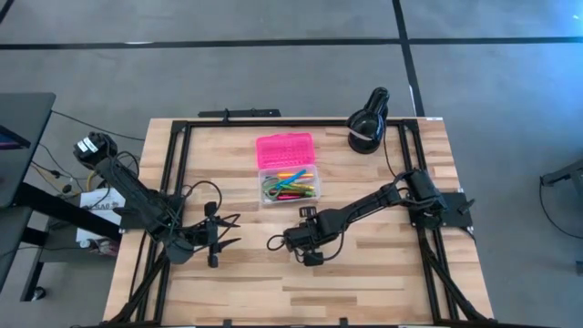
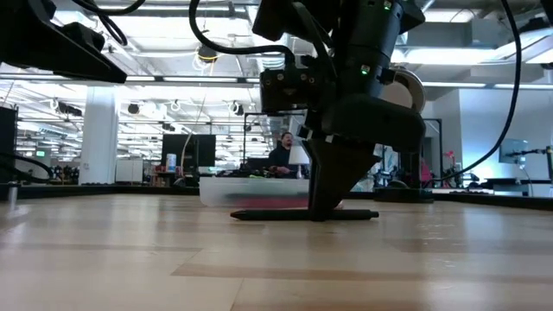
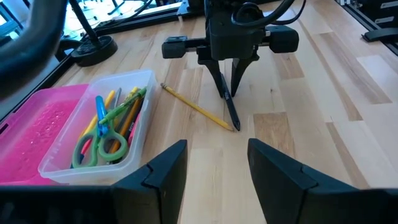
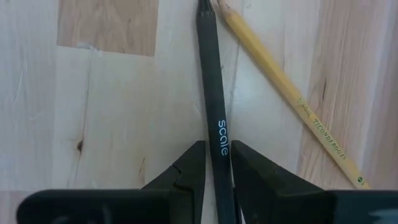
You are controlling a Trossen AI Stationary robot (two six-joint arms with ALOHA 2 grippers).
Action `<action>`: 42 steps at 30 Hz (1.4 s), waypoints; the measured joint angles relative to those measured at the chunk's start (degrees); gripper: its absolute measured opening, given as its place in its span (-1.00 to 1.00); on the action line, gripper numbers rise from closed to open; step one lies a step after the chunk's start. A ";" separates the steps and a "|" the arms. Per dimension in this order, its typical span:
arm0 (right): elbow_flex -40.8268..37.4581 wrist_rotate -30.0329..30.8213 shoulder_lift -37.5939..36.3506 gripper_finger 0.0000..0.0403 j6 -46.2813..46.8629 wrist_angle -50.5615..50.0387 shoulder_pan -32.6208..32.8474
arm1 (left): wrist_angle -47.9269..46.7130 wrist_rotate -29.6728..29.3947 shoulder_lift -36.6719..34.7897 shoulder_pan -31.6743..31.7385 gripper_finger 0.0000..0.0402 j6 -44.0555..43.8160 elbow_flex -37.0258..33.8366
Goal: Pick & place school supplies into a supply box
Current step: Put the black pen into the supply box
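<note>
The supply box stands at the table's middle far part. Its clear base (image 1: 289, 185) holds scissors (image 3: 99, 140) and several coloured pens, and its pink lid (image 1: 284, 148) lies open behind. A black pen (image 4: 212, 81) lies flat on the wood beside a yellow pencil (image 4: 283, 84), their tips nearly meeting. My right gripper (image 4: 217, 148) points steeply down, shut on the pen; the left wrist view shows it too (image 3: 229, 93). My left gripper (image 3: 216, 148) waits open to the left (image 1: 223, 234), facing the pen and touching nothing. My right gripper pinches the black pen's barrel (image 4: 215, 134), by its printed word, between its two fingers. The fingers come from above, pointing steeply down, one on each long side of the pen. The pen (image 2: 268, 215) lies level on the table.
A black round lamp-like object (image 1: 367, 123) stands at the far right. Dark frame rails (image 1: 178, 173) run along the table's left and right sides. Bare wood (image 1: 301, 292) stretches toward the near edge. A person (image 2: 281, 151) sits in the room beyond.
</note>
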 joint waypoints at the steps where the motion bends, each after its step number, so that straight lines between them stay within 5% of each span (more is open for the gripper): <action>1: 0.05 0.01 0.02 -0.65 -0.27 0.09 -0.04 | 0.00 0.00 0.00 0.00 -0.18 0.00 0.00; 17: -0.20 -2.91 0.00 -0.66 0.39 1.69 -1.27 | -0.26 -0.01 0.00 0.00 -0.18 -0.38 0.00; 29: -0.71 -4.07 -0.20 -0.95 2.03 1.18 -1.22 | -0.31 -0.02 0.00 0.00 -0.18 -0.77 0.00; 42: -0.81 -4.38 -0.15 -0.84 2.13 1.07 -1.20 | -0.39 -0.02 0.00 0.01 -0.18 -0.83 0.00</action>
